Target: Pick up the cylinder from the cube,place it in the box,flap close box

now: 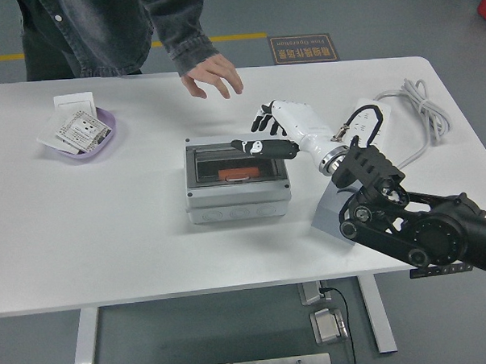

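Note:
A grey box [237, 200] stands at the table's middle with its clear lid [206, 163] lying flat on it. An orange object [239, 174], seemingly the cylinder, shows through the lid inside the box. My right hand [267, 132], white with black fingers, hovers over the box's back right corner with fingers spread and nothing held; one black finger [262, 146] reaches across the lid's back edge. A grey cube [331, 212] stands right of the box, partly hidden by my right arm. A person's hand [214, 74] hangs open above the table's far side, away from the box.
A purple bowl [105, 123] with paper packets sits at the far left, a white square plate [74, 101] behind it. A white power strip [371, 120] and its coiled cable [421, 102] lie at the far right.

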